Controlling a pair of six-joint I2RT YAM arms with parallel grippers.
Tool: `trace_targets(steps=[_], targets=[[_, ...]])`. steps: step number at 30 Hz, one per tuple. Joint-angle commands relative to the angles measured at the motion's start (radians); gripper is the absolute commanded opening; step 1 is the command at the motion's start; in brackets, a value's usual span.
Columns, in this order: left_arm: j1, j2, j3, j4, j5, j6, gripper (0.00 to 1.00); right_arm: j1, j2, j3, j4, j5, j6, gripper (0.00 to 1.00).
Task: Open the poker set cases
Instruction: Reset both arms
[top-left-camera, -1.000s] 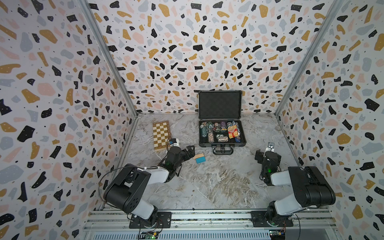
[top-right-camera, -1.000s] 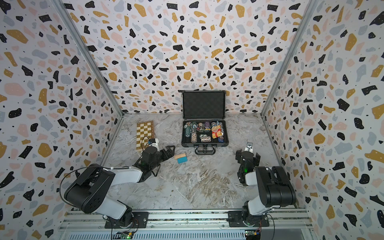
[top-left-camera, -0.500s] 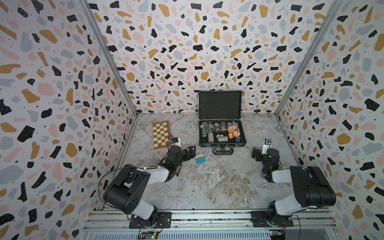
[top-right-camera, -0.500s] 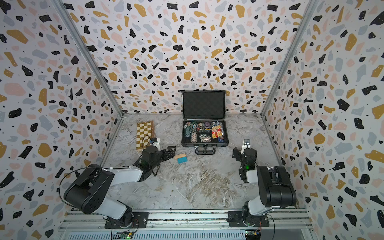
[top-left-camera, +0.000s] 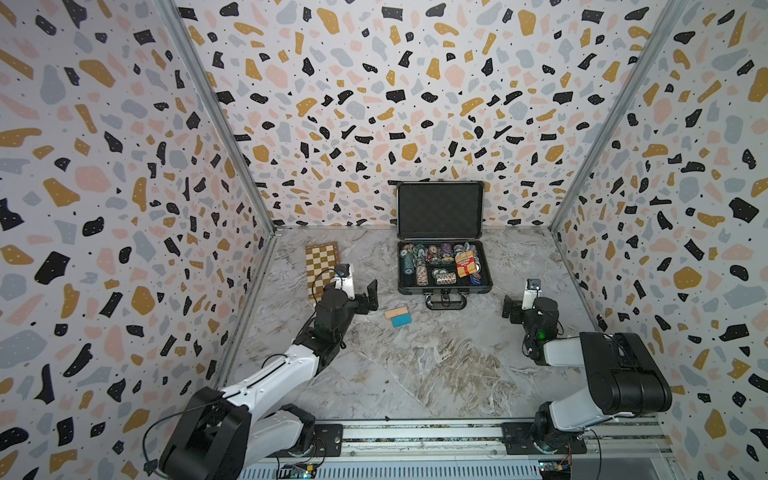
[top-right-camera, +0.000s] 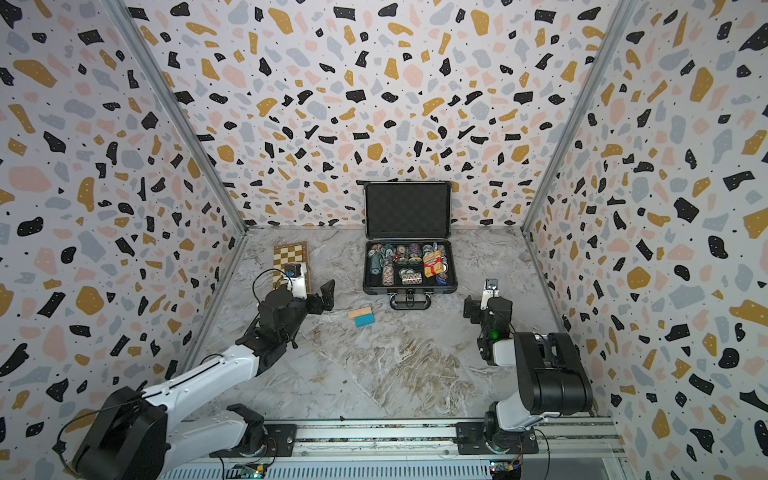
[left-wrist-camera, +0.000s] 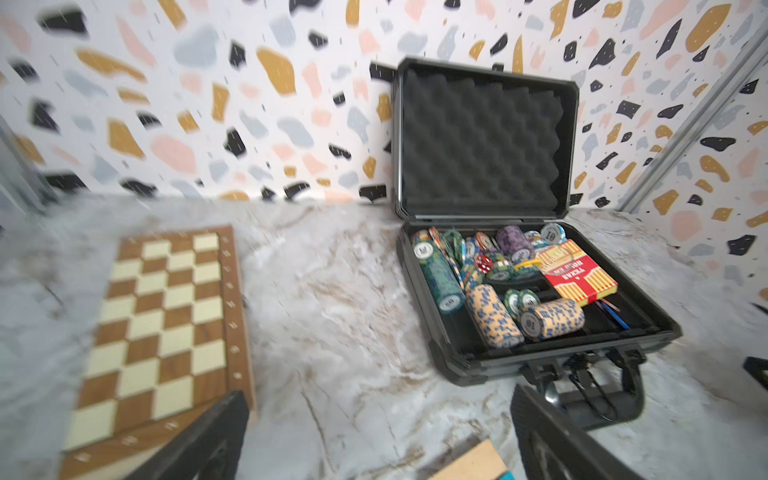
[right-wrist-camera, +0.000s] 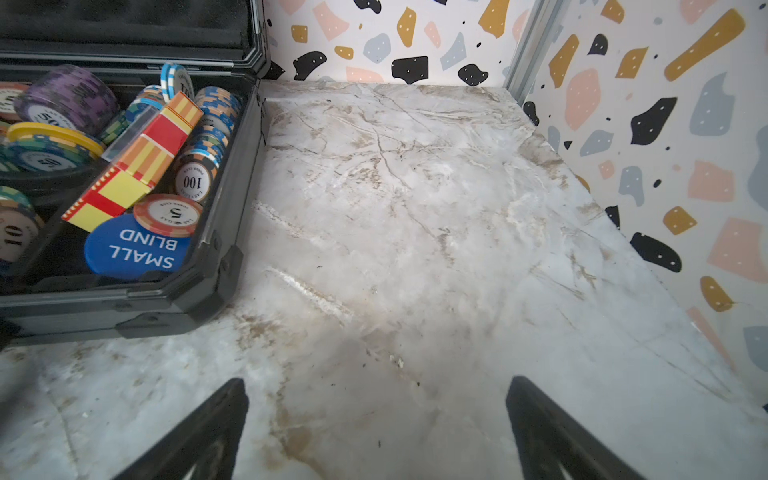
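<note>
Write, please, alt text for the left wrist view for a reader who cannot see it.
An open poker set case sits on a marble table, lid upright, holding colourful chips and a red card box. A wooden chessboard lies flat apart from it; the open left gripper frames the foreground.

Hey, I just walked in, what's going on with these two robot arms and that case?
The poker set case stands open at the back of the table, lid upright, chips showing inside. Neither arm is handling anything: the left pincer and right pincer are both open and empty, off to either side of the case's front. The chessboard lies flat near the left pincer.
</note>
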Motion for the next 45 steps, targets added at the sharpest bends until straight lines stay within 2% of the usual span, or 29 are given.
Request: trace_targets(steps=[1,4,8,11,14,16,18,19,20,23,26,27,29,31,32,35,45], targets=[[0.003,-0.035,-0.060,-0.005,-0.074,0.254,0.99,-0.001,-0.003,0.014,0.000,-0.003,-0.005,1.00],[0.003,-0.055,-0.097,0.002,-0.171,0.267,0.99,0.000,-0.003,0.014,0.000,-0.003,-0.005,1.00],[0.004,-0.037,-0.160,0.069,-0.204,0.369,0.99,0.000,-0.003,0.014,0.000,-0.004,-0.005,1.00],[0.004,0.044,-0.249,0.284,-0.280,0.395,0.99,0.000,-0.003,0.013,-0.002,-0.005,-0.005,1.00],[0.007,0.196,-0.321,0.602,-0.385,0.432,0.99,0.000,-0.003,0.014,-0.002,-0.005,-0.006,1.00],[0.018,0.306,-0.349,0.776,-0.377,0.479,0.99,0.000,-0.003,0.014,-0.002,-0.005,-0.005,1.00],[0.059,0.422,-0.363,0.923,-0.380,0.458,0.99,0.000,-0.003,0.015,-0.002,-0.005,-0.006,1.00],[0.061,0.419,-0.337,0.904,-0.446,0.445,0.99,0.000,-0.003,0.015,-0.002,-0.005,-0.005,1.00],[0.077,0.409,-0.333,0.885,-0.444,0.422,0.99,0.000,-0.003,0.015,-0.001,-0.004,-0.005,1.00],[0.169,0.360,-0.342,0.815,-0.331,0.323,0.99,0.000,-0.003,0.015,-0.003,-0.005,-0.005,1.00],[0.292,0.287,-0.309,0.576,-0.132,0.201,0.99,0.000,-0.003,0.015,-0.003,-0.004,-0.006,1.00],[0.331,0.306,-0.285,0.553,-0.073,0.185,0.99,0.000,-0.003,0.015,-0.003,-0.004,-0.005,1.00],[0.353,0.353,-0.235,0.532,-0.021,0.208,0.99,0.000,-0.003,0.015,-0.003,-0.004,-0.005,1.00],[0.370,0.318,-0.194,0.401,0.045,0.195,0.99,0.000,-0.003,0.015,-0.003,-0.005,-0.005,1.00],[0.373,0.313,-0.186,0.373,0.051,0.193,0.99,0.000,-0.003,0.015,-0.003,-0.006,-0.005,1.00],[0.373,0.340,-0.210,0.465,0.034,0.199,0.99,0.000,-0.003,0.015,-0.003,-0.006,-0.005,1.00],[0.373,0.331,-0.216,0.460,0.027,0.191,0.99,0.000,-0.003,0.013,0.001,-0.004,-0.004,1.00]])
